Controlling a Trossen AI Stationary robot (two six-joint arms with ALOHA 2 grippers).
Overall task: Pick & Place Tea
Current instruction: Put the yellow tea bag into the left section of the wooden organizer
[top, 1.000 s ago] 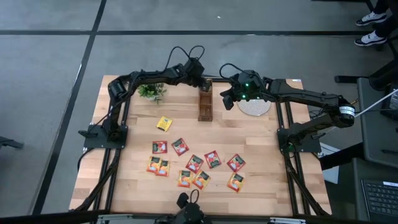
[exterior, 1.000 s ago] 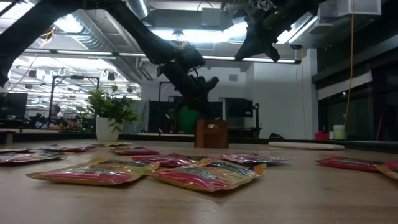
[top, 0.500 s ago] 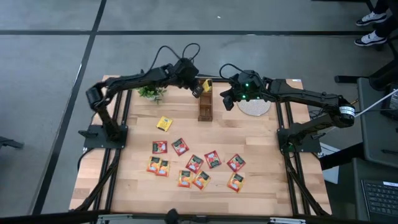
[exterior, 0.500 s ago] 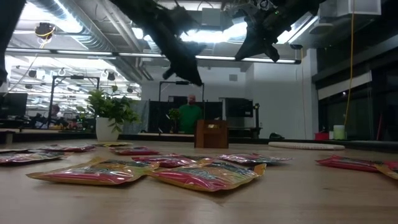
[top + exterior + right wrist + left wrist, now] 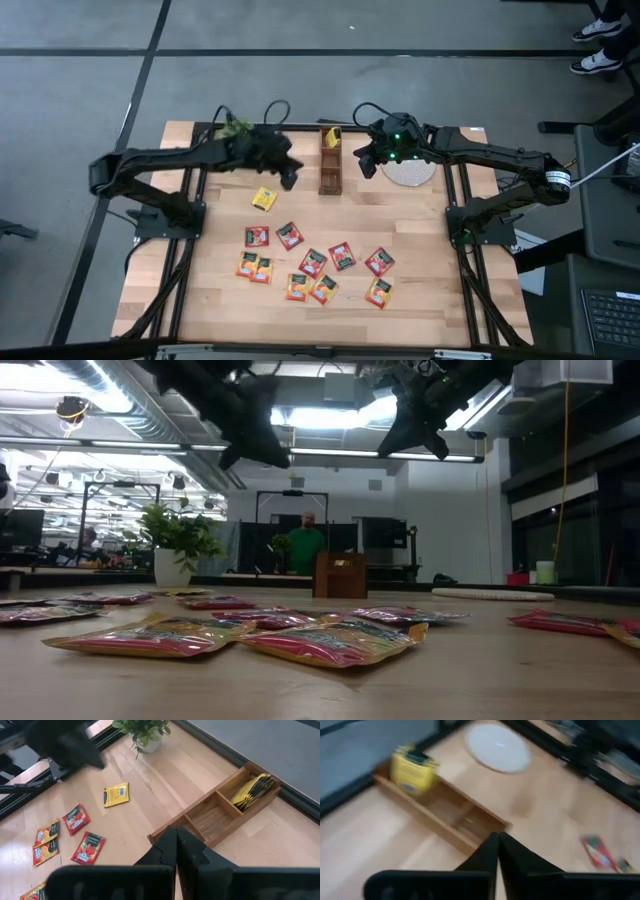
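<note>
Your left gripper (image 5: 291, 178) is up in the air over the table (image 5: 420, 290), just left of the wooden tray (image 5: 329, 165) and near the plant (image 5: 232, 128), fingers pinched together with nothing between them. Your right gripper (image 5: 363, 163) hangs on the other side of the tray, next to the round mat (image 5: 410, 171), also closed tight and empty; in its wrist view the fingertips (image 5: 176, 836) meet in a point right above the tray's near end. As for the tea: a bunch of yellow sachets (image 5: 254, 788) stands in the tray's far compartment, while the compartments nearer the middle look bare. One loose yellow sachet (image 5: 264, 199) lies flat on the wood just in front of the left gripper. The rest, red and orange sachets (image 5: 313, 262), are scattered in a loose cluster toward the front of the table, well apart from both grippers, some overlapping at the edges. In the low view there's a person (image 5: 304, 543) in a green top standing way back in the room behind the tray.
</note>
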